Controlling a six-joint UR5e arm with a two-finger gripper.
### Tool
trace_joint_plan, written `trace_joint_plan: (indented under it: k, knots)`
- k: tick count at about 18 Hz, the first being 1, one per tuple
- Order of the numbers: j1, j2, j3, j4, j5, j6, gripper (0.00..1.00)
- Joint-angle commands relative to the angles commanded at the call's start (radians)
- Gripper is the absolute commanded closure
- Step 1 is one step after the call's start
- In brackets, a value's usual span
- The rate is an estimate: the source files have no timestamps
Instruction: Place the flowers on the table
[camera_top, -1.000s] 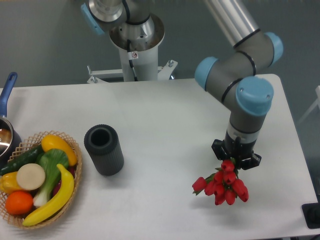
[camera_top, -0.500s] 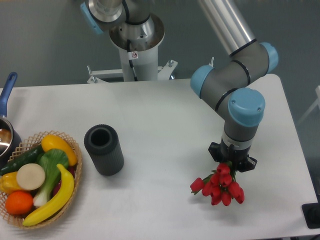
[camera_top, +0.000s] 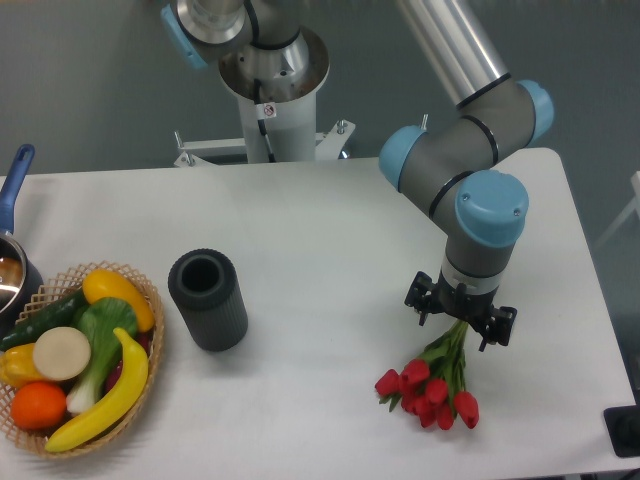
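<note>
The flowers, a small bunch of red tulips on green stems, lie on the white table at the front right, buds toward the front edge. My gripper hangs just above the stem ends, pointing down. Its fingers are spread wide on either side of the stems and do not hold them. The stem tips run up under the gripper and are partly hidden by it.
A dark grey ribbed cylinder vase stands left of centre. A wicker basket with fruit and vegetables sits at the front left. A pot with a blue handle is at the left edge. A black object sits at the front right corner.
The gripper has opened and let go of the flowers. The bunch has dropped lower and now lies flat on the table, with the stems showing.
</note>
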Motion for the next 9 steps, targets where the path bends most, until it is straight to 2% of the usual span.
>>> trace_joint_plan:
  k: [3, 9]
  knots:
    - [0.02, 0.032, 0.0, 0.003, -0.066, 0.038, 0.0]
    - [0.017, 0.046, -0.002, 0.002, -0.06, 0.069, 0.0]
